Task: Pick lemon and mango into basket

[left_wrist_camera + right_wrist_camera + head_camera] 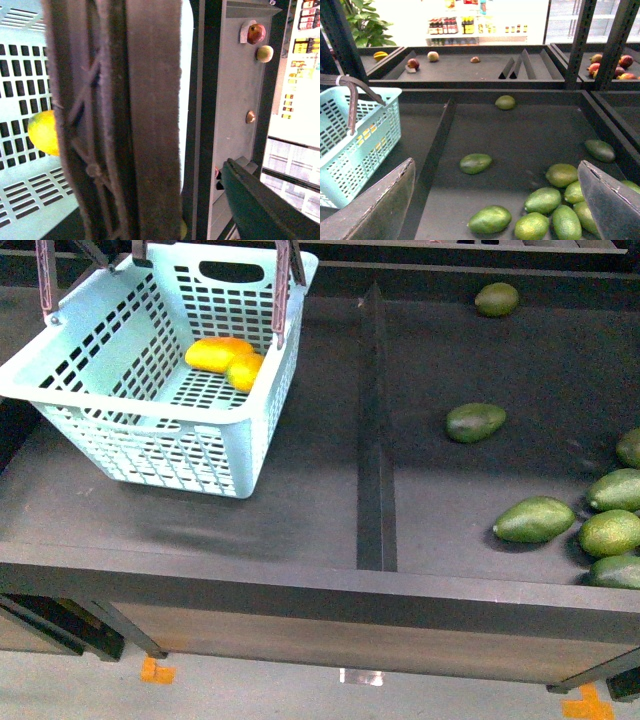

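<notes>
In the left bay of the dark display table (300, 500), I see the turquoise basket (120, 440) standing flat, its brown handles (283, 290) raised out of the top of the front view. Inside it, on the slotted floor against the right wall, lie 2 yellow fruits touching: the longer mango (215, 353) and, just to its right, the shorter lemon (246, 370). A dark divider rail (376, 440) separates this bay from the right one, where I count 7 green avocados (534, 519) scattered, most clustered at the right edge.

Left wrist view: a brown basket handle (130, 120) fills the middle at very close range, with the basket's lattice behind it and a yellow fruit (42, 132) partly hidden by the handle; I cannot say which fruit. Only 1 dark finger (260, 205) of my left gripper shows, so I cannot tell how its jaws stand.

Right wrist view: my right gripper (495, 200) has its 2 dark fingers (375, 205) spread wide with nothing between them, hanging above the avocados; the basket sits beyond the divider
</notes>
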Controlling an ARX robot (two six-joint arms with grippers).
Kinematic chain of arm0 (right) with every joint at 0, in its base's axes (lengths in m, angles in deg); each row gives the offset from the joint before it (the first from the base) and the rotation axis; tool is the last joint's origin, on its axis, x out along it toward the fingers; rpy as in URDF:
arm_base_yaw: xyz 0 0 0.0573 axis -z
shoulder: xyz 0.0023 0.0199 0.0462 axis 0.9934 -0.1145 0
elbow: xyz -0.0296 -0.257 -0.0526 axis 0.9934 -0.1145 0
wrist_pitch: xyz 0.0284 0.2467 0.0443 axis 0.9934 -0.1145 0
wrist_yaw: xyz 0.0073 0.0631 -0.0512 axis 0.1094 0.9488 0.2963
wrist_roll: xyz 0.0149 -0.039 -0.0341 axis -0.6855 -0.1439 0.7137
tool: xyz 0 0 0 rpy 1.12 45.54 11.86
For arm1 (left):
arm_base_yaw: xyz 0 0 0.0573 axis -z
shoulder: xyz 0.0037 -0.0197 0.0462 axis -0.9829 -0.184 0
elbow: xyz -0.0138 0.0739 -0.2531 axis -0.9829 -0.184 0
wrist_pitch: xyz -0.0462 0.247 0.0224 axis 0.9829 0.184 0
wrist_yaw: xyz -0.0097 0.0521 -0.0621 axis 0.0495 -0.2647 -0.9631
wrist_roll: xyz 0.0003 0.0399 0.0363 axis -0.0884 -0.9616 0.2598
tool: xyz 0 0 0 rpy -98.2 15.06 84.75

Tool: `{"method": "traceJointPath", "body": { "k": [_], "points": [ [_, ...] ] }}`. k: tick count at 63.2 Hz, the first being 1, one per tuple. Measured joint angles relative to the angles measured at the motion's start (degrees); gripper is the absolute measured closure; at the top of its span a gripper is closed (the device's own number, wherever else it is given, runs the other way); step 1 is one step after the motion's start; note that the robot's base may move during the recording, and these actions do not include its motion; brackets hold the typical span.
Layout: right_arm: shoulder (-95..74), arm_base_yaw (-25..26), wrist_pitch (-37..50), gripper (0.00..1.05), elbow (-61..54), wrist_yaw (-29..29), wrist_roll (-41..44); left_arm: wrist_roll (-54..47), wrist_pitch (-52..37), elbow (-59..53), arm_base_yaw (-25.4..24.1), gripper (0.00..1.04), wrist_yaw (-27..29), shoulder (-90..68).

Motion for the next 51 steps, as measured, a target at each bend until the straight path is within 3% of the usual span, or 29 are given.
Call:
{"method": "traceJointPath", "body": {
  "k": [15, 25, 32, 38, 41, 42, 47, 51],
  "points": [
    [0.0, 0.0, 0.0, 0.09, 0.0, 0.0, 0.0, 1.1, -7.4, -14.3, 0.1, 0.05, 1.8, 9.5],
    [0.0, 0.0, 0.0, 0.09, 0.0, 0.0, 0.0, 0.3, -12.0, -25.7, -0.2, 0.07, 5.7, 17.7],
    [0.0, 0.0, 0.0, 0.09, 0.0, 0.0, 0.0, -6.3, -13.4, -35.2, -0.8, 0.07, 14.1, 25.2],
    [0.0, 0.0, 0.0, 0.09, 0.0, 0.0, 0.0, -9.9, -14.4, -42.0, -1.4, 0.07, 14.8, 30.4],
    [0.0, 0.0, 0.0, 0.09, 0.0, 0.0, 0.0, -13.3, -10.5, -43.7, -1.4, 0.07, 15.0, 32.1],
    [0.0, 0.0, 0.0, 0.09, 0.0, 0.0, 0.0, -16.8, -11.5, -44.9, -1.5, 0.08, 13.2, 32.7],
    [0.0, 0.0, 0.0, 0.09, 0.0, 0.0, 0.0, -38.9, -38.4, -58.7, -2.4, 0.24, -0.4, 36.3],
    [0.0, 0.0, 0.0, 0.09, 0.0, 0.0, 0.0, -57.2, -56.1, -70.2, -2.7, 0.36, -4.3, 39.9]
  ]
}}
